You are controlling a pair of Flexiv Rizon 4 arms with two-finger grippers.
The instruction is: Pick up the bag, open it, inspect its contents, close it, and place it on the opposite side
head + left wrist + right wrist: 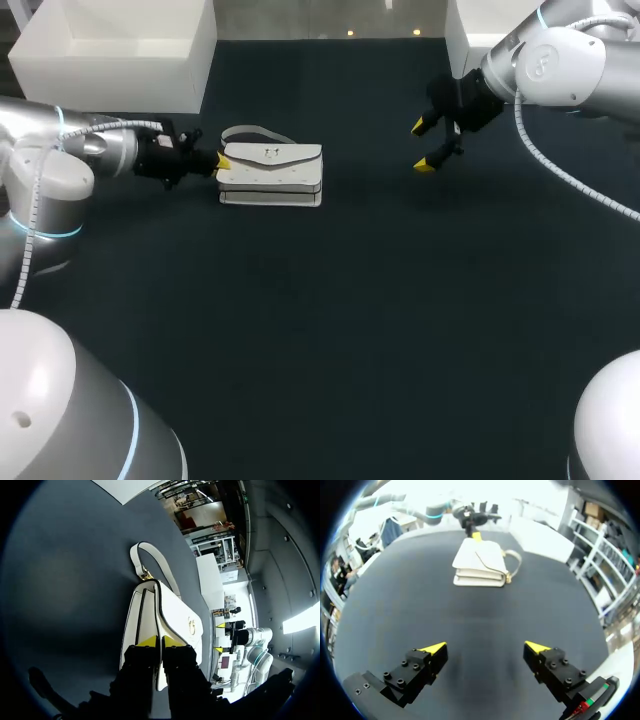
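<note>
One closed bag (270, 172), left claw (160, 641) pinching its end, right claw (485, 647) spread

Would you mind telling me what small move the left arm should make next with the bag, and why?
Probably let go and draw back a little. The left gripper looks shut on one end of the white bag, which lies flat on the table, while the right gripper hangs open well away from it.
</note>
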